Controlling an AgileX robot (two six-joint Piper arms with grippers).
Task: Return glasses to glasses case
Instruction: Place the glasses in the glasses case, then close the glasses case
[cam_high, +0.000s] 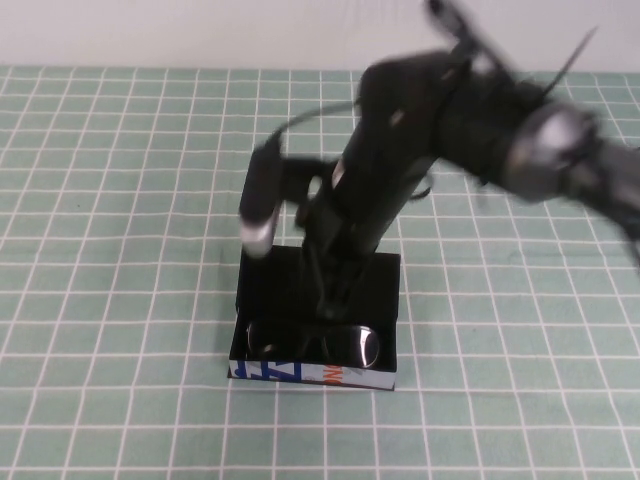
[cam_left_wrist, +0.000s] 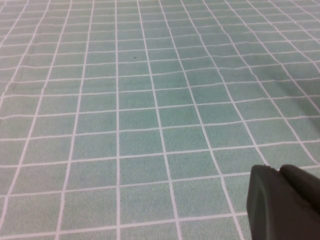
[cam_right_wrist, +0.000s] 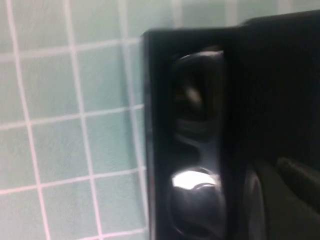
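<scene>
A: Where is the right tool (cam_high: 325, 300) placed?

B: It is lowered over the glasses case (cam_high: 316, 322), just behind the glasses (cam_high: 315, 345). It is almost shut; it is blurred and dark against the black lining. In the right wrist view the glasses (cam_right_wrist: 195, 145) are seen lying in the case (cam_right_wrist: 155, 100), with a highlight on one lens.

A: And the left tool (cam_left_wrist: 285, 205)?

B: Only a dark corner of it is caught in the left wrist view, above bare green checked surface (cam_left_wrist: 125, 100). It is not seen from above, but it is shut.

A: So the glasses are judged to be in place?

B: They appear to be laid along the front of the case, just behind the white printed edge (cam_high: 300, 373). The lid seems to be stood open at the back, though this is hidden by the arm.

A: What could go wrong from here?

B: If the frame is still gripped when the arm is raised, the glasses could be dragged out again. The light case could be shifted or tipped by a touch against its wall. Should the lid be pushed down while an arm of the glasses is sticking up, the frame could be bent.
</scene>
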